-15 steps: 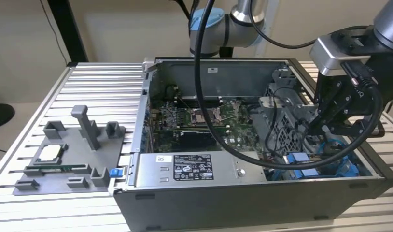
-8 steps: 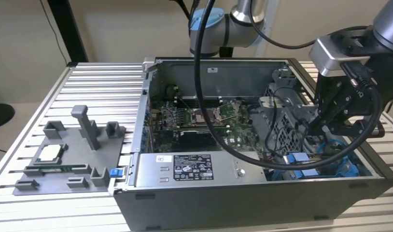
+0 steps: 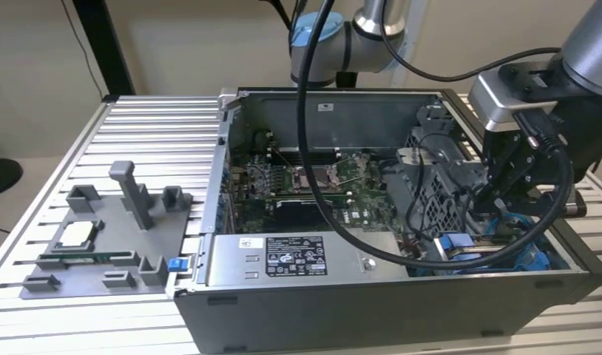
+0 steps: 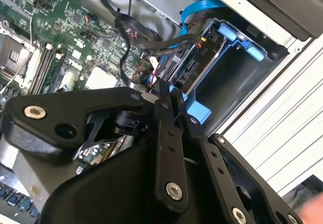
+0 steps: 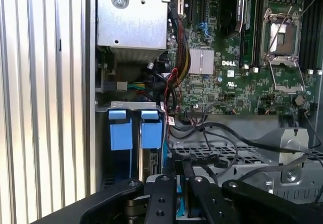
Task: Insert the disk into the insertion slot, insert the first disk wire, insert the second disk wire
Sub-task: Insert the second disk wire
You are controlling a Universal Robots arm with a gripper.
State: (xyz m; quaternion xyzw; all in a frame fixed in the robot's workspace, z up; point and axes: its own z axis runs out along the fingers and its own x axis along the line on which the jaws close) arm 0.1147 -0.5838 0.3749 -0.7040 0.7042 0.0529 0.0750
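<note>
We see slatted table (image 3: 153,126) carrying open computer case (image 3: 380,310). Gray parts fixture (image 3: 114,237) lies beside it at exterior view's left. Arm (image 3: 587,44) reaches into case at exterior view's right. Inside case: motherboard (image 3: 301,185), labelled power-supply box (image 3: 296,259). Disk (image 4: 199,62) sits in corner drive bay, in blue frame (image 4: 199,112). Gripper (image 4: 169,93) is just beside disk's end, fingers close together, apparently pinching black wire (image 5: 202,158). Grip point partly hidden from us.
</note>
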